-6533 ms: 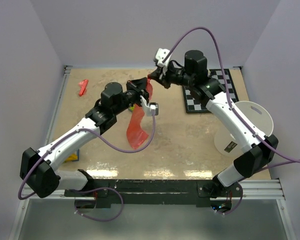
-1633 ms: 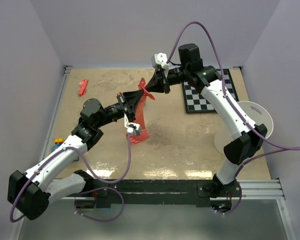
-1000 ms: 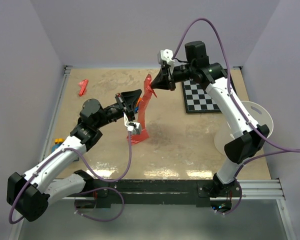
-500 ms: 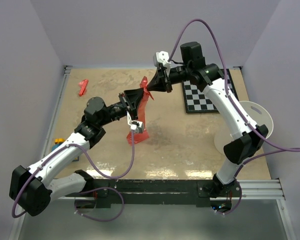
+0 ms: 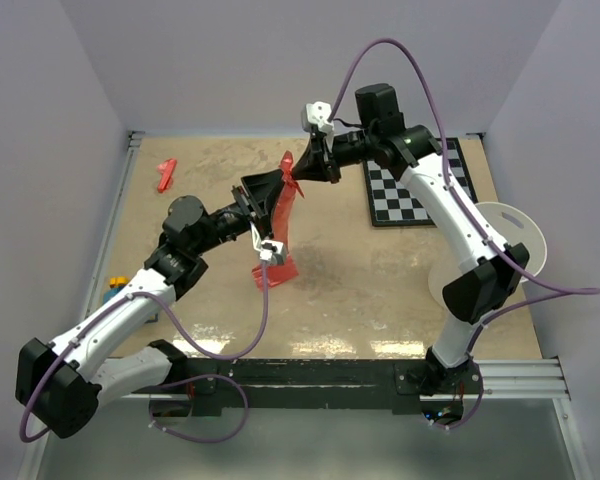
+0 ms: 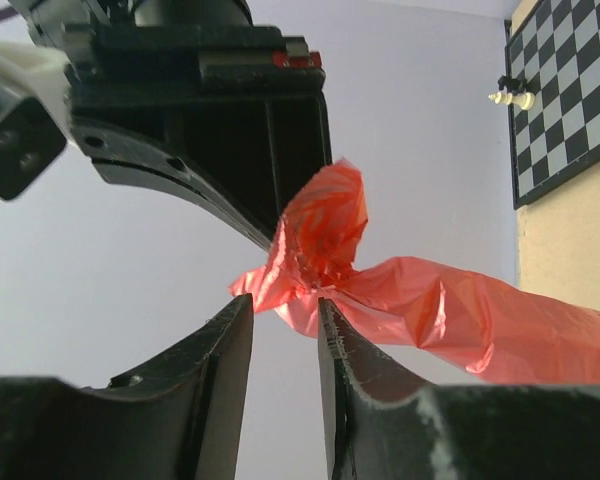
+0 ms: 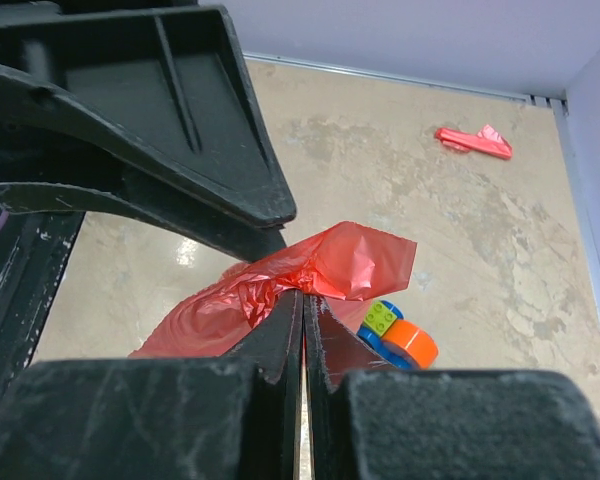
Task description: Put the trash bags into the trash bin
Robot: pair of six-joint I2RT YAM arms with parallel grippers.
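My right end effector (image 7: 302,296) is clamped shut on the bunched top of the trash bag (image 5: 279,228), holding it above the tabletop (image 5: 360,290) (the tail hangs down toward it). My left end effector (image 6: 282,312) is slightly parted, with the twisted film right at its tips. The trash bin (image 5: 515,235) sits well apart, far right.

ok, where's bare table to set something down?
Free: near-centre table between the trash bag and the trash bin; far-left, between the small red piece and the left arm. Crowded: mid-table, where left gripper and right gripper meet at the bag.
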